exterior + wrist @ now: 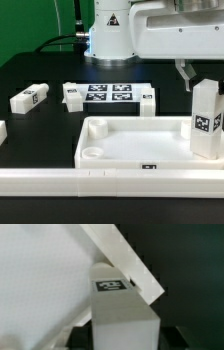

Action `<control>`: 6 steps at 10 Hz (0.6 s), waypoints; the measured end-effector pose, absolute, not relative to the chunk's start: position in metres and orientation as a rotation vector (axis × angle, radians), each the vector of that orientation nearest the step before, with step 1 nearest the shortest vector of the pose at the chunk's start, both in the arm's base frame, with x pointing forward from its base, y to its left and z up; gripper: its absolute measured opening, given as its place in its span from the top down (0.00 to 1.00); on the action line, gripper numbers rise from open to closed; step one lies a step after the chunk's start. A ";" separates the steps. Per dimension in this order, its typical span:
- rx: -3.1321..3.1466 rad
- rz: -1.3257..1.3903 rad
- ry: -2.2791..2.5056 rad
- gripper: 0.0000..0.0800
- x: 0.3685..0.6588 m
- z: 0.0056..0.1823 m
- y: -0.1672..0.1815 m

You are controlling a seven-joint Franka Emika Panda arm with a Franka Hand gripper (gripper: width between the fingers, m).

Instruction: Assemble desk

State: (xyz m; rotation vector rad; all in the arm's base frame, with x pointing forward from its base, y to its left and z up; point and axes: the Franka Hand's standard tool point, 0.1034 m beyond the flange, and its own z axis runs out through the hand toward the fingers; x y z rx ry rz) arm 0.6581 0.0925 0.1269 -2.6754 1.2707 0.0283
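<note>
Hanging by the top of an upright leg (207, 120), the fingers (185, 72) are pinching it. That leg stands in the tabletop (135, 145) near the table's (45, 130) front edge. Farther back lie the marker board (110, 95) and a loose leg (30, 98).

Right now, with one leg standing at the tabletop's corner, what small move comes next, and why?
Probably open the fingers to let go of the upright leg. It stands at the tabletop corner on the exterior view's right, and the fingers hang near its top. Whether it is seated cannot be told.
</note>
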 end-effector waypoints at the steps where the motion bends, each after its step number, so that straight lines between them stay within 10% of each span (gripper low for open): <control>1: -2.621 0.041 1.382 0.63 0.658 0.127 0.094; 5: -2.514 0.064 1.568 0.63 0.657 0.127 0.098; 6: -2.536 0.061 1.533 0.49 0.657 0.126 0.098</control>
